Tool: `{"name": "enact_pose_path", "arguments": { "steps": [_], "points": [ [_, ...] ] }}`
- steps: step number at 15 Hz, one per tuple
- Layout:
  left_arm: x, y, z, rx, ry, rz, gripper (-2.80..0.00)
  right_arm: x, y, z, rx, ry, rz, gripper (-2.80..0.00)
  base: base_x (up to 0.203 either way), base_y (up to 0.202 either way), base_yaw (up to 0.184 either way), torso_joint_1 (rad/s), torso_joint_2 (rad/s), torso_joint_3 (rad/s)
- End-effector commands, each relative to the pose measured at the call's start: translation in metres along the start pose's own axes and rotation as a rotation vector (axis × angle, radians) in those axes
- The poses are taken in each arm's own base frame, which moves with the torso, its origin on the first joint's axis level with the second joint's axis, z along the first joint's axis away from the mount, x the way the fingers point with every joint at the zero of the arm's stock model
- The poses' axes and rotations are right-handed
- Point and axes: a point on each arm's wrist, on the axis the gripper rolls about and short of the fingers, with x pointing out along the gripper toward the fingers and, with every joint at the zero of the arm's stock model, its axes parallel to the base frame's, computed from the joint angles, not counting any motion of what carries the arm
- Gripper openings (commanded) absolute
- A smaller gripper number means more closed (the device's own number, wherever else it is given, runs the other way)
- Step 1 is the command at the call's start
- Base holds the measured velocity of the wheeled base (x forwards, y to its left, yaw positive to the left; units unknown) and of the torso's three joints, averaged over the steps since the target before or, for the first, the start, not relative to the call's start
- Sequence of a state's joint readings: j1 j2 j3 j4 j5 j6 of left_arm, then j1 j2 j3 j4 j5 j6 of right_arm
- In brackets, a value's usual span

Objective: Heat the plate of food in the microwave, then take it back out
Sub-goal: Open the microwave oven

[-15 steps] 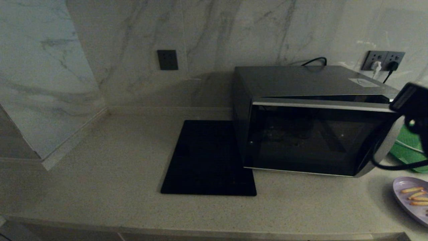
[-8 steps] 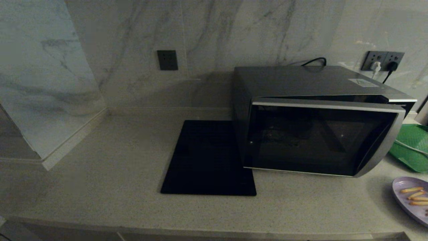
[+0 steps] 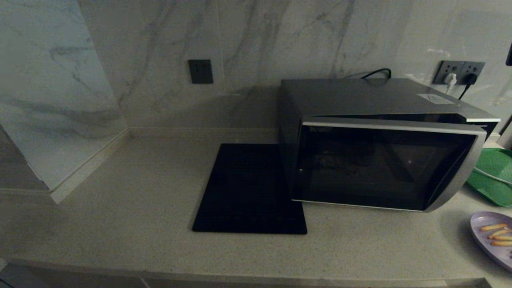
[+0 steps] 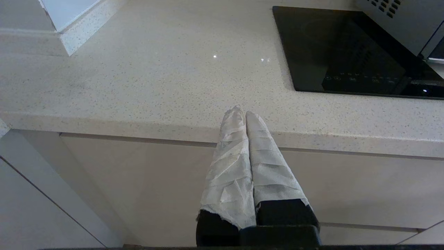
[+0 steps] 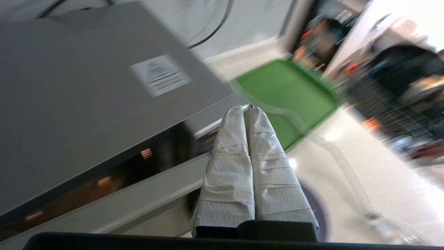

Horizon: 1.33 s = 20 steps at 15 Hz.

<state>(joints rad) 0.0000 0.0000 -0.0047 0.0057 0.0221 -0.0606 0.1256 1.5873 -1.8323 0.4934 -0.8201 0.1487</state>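
The microwave (image 3: 372,100) stands on the counter at the right, its dark glass door (image 3: 380,168) ajar at the right edge. The plate of food (image 3: 490,236), lilac with orange sticks, lies on the counter to the right of it, cut off by the head view's edge. My right gripper (image 5: 245,109) is shut and empty; it hovers above the microwave's (image 5: 86,86) top right corner and is out of the head view. My left gripper (image 4: 241,113) is parked, shut and empty, just before the counter's front edge.
A flat black mat (image 3: 248,188) lies on the counter left of the microwave. A green tray (image 3: 494,176) sits behind the plate at the far right. Wall sockets (image 3: 458,72) with plugged cables are behind the microwave. A marble wall corner juts in at the left.
My right arm stood at the microwave door's right edge a second ago; it has risen out of the head view. The door, plate and left arm have not moved.
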Motion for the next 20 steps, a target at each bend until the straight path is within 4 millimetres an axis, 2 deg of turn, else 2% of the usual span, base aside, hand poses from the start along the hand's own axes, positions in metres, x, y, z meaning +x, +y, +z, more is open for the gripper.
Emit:
{"name": "enact_pose_path", "arguments": {
  "steps": [1, 4, 9, 13, 20],
  "points": [
    [0.0, 0.0, 0.0, -0.001, -0.001, 0.001, -2.8, 0.008, -0.001, 0.001, 0.051, 0.102, 0.043, -2.8, 0.0, 0.0, 0.0, 0.0, 0.0, 0.0],
    [0.0, 0.0, 0.0, -0.001, -0.001, 0.001, -2.8, 0.028, -0.008, -0.008, 0.152, 0.212, 0.084, -2.8, 0.0, 0.0, 0.0, 0.0, 0.0, 0.0],
    [0.0, 0.0, 0.0, -0.001, -0.001, 0.001, -2.8, 0.045, -0.021, -0.022, 0.32, 0.446, 0.227, -2.8, 0.0, 0.0, 0.0, 0.0, 0.0, 0.0],
    [0.0, 0.0, 0.0, -0.001, -0.001, 0.001, -2.8, 0.049, -0.021, -0.024, 0.338, 0.487, 0.286, -2.8, 0.0, 0.0, 0.0, 0.0, 0.0, 0.0],
    [0.0, 0.0, 0.0, -0.001, -0.001, 0.001, -2.8, 0.077, -0.009, -0.039, 0.323, 0.542, 0.256, -2.8, 0.0, 0.0, 0.0, 0.0, 0.0, 0.0]
  ]
}}
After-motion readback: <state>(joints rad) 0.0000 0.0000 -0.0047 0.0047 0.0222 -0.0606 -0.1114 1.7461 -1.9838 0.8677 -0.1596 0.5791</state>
